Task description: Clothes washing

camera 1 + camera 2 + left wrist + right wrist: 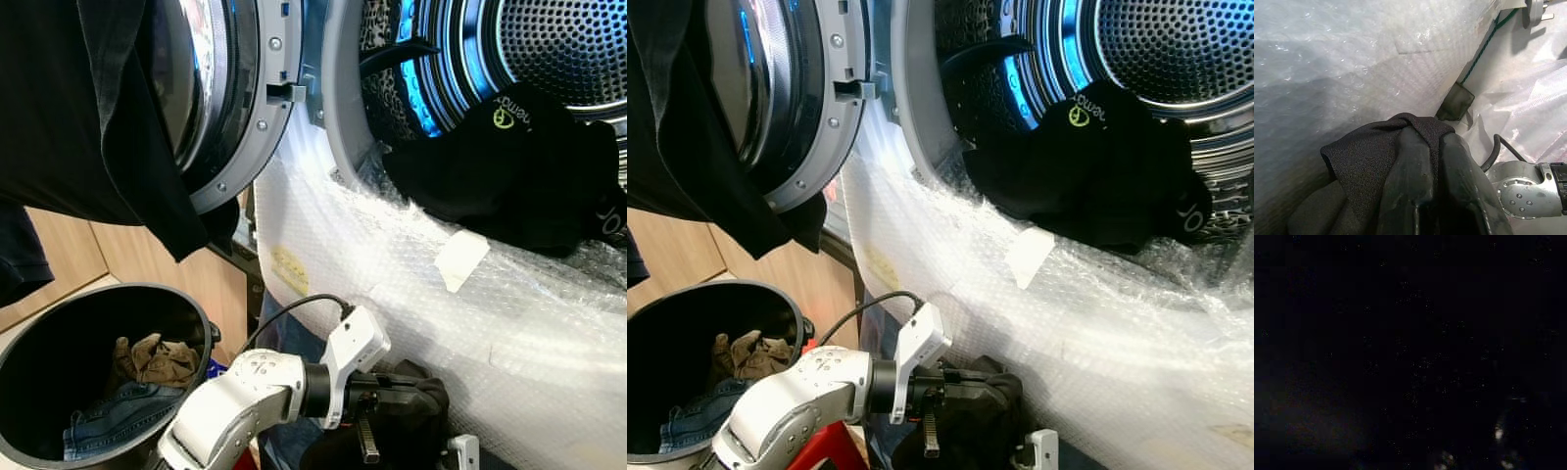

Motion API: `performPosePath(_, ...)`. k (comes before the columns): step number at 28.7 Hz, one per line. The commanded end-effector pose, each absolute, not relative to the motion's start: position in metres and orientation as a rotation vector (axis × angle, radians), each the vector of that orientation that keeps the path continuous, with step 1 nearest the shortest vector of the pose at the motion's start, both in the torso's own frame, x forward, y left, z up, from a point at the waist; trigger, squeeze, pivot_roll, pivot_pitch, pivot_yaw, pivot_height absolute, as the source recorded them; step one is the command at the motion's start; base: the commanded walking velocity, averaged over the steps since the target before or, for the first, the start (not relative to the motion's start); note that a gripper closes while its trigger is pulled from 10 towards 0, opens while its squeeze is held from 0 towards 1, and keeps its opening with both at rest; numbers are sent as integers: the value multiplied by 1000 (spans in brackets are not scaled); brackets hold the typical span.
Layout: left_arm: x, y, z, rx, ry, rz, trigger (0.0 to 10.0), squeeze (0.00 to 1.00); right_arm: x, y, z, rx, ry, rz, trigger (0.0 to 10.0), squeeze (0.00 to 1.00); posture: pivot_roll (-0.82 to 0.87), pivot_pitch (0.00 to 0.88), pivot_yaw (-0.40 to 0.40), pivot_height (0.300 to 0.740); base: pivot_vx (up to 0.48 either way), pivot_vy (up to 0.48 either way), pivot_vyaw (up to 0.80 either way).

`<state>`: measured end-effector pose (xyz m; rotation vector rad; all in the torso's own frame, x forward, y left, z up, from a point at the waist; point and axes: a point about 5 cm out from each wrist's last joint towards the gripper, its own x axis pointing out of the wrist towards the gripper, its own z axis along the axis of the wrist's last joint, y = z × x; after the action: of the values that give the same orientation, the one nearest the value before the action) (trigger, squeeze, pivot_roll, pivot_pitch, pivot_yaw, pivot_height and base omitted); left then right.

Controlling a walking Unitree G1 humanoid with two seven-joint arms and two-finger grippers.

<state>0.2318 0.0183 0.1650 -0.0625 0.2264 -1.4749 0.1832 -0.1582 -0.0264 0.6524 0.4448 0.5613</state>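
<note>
Fingers [1415, 181] of the left gripper [1430, 147] pinch a dark garment [1366, 161] low beside the bubble-wrapped washer [411, 294], likely for loading. Right gripper's fingers: cannot tell.

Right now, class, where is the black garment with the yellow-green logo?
In the left eye view, the black garment with the yellow-green logo lies on the right, draped over the lip of the washing machine drum, just above the bubble wrap.

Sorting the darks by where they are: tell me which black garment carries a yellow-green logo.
The black garment lying in the drum's mouth; its logo faces out. The black cloth draped over the open door and the dark cloth in the left gripper's jaws look plain.
</note>
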Motion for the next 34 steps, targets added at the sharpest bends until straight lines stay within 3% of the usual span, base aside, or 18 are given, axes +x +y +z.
performPosePath(1, 227, 14, 173, -50, 182, -1509, 0, 0, 183, -164, -25, 656, 426, 548, 0, 0, 151, 0, -97, 740, 0, 0, 0)
performPosePath(30, 220, 18, 175, 0, 176, -1532, 0, 0, 187, -166, -21, 738, 365, 531, 0, 0, 120, 0, -70, 740, 0, 0, 0)
performPosePath(31, 219, 19, 175, 5, 176, -1537, 3176, 0, 187, -166, -21, 746, 358, 536, 0, 0, 122, 0, -68, 740, 0, 0, 0)
performPosePath(32, 217, 20, 174, 23, 179, -1543, 5098, 0, 187, -165, -19, 752, 354, 555, 0, 0, 123, 0, -68, 740, 0, 0, 0)
performPosePath(33, 215, 24, 171, 49, 196, -1546, 10000, 0, 186, -164, -19, 745, 357, 578, 0, 0, 130, 0, -68, 740, 0, 0, 0)
performPosePath(34, 214, 26, 170, 56, 208, -1556, 10000, 0, 185, -164, -20, 740, 358, 581, 0, 0, 131, 0, -68, 740, 0, 0, 0)
